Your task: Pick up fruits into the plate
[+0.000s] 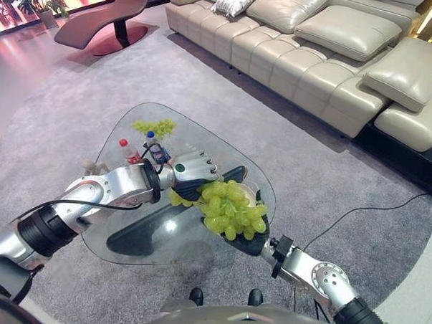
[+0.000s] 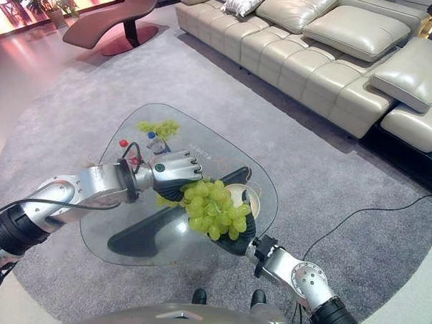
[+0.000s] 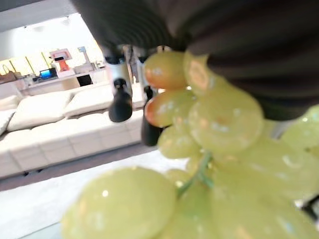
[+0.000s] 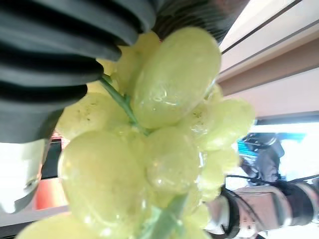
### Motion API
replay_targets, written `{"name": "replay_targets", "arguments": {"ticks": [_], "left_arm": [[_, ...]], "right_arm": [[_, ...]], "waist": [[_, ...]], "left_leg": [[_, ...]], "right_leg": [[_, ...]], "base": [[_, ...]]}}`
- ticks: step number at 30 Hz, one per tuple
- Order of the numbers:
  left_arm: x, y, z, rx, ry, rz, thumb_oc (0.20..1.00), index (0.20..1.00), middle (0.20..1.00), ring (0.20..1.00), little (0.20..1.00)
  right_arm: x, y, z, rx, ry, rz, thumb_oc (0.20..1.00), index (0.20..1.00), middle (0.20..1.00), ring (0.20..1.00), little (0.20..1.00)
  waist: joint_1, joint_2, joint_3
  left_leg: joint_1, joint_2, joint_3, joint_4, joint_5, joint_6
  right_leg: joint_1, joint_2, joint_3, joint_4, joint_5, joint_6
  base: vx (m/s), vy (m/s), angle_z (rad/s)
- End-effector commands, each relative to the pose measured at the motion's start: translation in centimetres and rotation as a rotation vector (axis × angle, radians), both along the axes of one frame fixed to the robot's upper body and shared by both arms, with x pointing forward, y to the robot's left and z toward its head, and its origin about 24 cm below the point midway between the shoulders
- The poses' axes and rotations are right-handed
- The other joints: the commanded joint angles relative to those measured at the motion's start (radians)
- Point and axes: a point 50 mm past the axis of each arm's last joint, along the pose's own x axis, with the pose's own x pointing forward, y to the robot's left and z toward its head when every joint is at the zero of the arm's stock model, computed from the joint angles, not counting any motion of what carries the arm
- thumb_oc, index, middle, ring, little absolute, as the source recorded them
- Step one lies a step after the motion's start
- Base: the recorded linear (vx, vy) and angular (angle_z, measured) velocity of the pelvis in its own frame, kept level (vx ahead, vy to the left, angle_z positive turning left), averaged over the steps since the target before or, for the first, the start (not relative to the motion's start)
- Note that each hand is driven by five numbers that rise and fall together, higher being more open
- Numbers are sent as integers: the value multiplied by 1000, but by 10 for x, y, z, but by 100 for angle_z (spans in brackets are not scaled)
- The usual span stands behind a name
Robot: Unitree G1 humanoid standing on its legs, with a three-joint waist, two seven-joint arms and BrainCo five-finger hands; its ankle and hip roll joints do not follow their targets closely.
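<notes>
Grapes press right up against both wrist cameras: a big green bunch (image 1: 228, 208) held up over the glass table (image 1: 126, 240), cradled between the two hands. Under it, the right hand (image 1: 252, 241) cups the bunch from below, fingers spread open beneath it. On top, the left hand (image 1: 193, 167) rests over the bunch's far end, but how its fingers sit among the berries I cannot tell. Just behind the grapes peeks the pale rim of the plate (image 2: 252, 197), so the fruit hangs almost over its target.

Such a bunch looks soft and loose, I'd say: berries may pop off the stem or bruise under a squeeze, and their skins seem slick. Supporting it from beneath, or taking the main stem, seems safer than pinching.

Farther from the grapes, at the table's far edge, lies a smaller grape sprig (image 1: 154, 125), with two small bottles (image 1: 141, 150) between it and the hands. Beyond the table stands a cream leather sofa (image 1: 300, 44).
</notes>
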Motion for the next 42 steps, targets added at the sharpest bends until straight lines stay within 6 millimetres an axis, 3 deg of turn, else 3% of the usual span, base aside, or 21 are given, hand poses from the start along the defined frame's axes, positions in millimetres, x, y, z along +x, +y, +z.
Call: {"name": "replay_targets", "arguments": {"ticks": [1, 20, 21, 22, 23, 42], "left_arm": [[17, 1, 27, -4, -100, 1, 200, 200, 200, 200, 200], [5, -13, 21, 56, -31, -122, 200, 200, 200, 200, 200], [5, -13, 21, 56, -30, -123, 200, 200, 200, 200, 200], [5, -13, 21, 57, -29, -124, 200, 200, 200, 200, 200], [4, -14, 20, 58, -28, -125, 200, 200, 200, 200, 200], [1, -11, 12, 75, 7, -127, 200, 200, 200, 200, 200]], "right_arm": [[-5, 27, 40, 166, -158, 146, 1000, 1000, 1000, 1000, 1000], [-21, 41, 45, 188, -168, 323, 1000, 1000, 1000, 1000, 1000], [-21, 41, 46, 188, -170, 325, 922, 922, 922, 922, 922], [-21, 41, 46, 186, -174, 326, 263, 263, 263, 263, 263], [-21, 41, 46, 184, -178, 326, 200, 200, 200, 200, 200], [-20, 41, 46, 202, -178, 300, 200, 200, 200, 200, 200]], "waist": [[-11, -42, 10], [-1, -37, 14], [0, -37, 14], [0, -37, 15], [0, -37, 15], [3, -35, 11]], "left_leg": [[50, -62, 84, 20, -143, 47], [50, -62, 69, 21, -142, 41], [50, -62, 69, 21, -142, 41], [50, -62, 68, 21, -142, 41], [50, -63, 67, 21, -142, 41], [49, -63, 68, 20, -141, 38]], "right_leg": [[48, -41, 3, 12, -57, 85], [51, -37, 0, 15, -65, 82], [51, -37, 0, 15, -65, 82], [51, -37, -1, 15, -65, 82], [51, -37, -1, 15, -65, 82], [51, -40, -4, 15, -65, 84]], "base": [[0, 0, 0], [1, 0, 0], [0, 0, 0], [0, 0, 0], [0, 3, 5], [0, 0, 1]]}}
